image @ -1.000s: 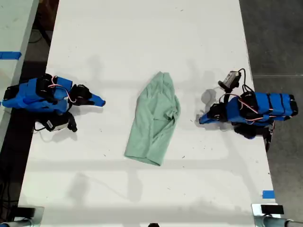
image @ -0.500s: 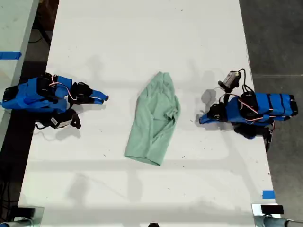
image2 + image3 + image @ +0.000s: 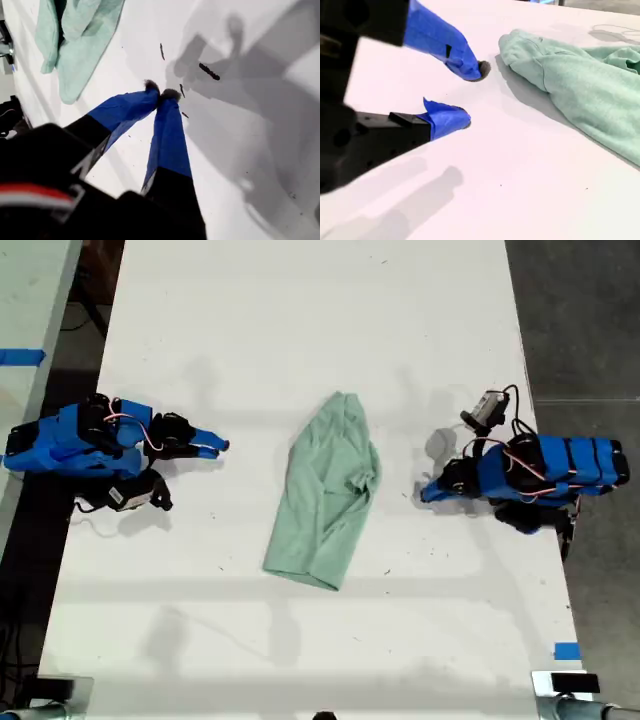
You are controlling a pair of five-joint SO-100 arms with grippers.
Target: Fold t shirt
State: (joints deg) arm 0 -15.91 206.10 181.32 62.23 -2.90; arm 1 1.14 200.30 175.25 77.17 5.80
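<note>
Unmoved t shirt [image 3: 327,492] between both tools.

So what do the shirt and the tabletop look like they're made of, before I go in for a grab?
The t shirt looks like soft knit cloth, probably cotton jersey: matte mint green, wrinkled, with limp folds and rolled edges. The table looks like a hard, smooth white board, perhaps laminate or painted: it takes crisp shadows with a slight sheen and carries small dark specks. The exact material of either is uncertain.
</note>
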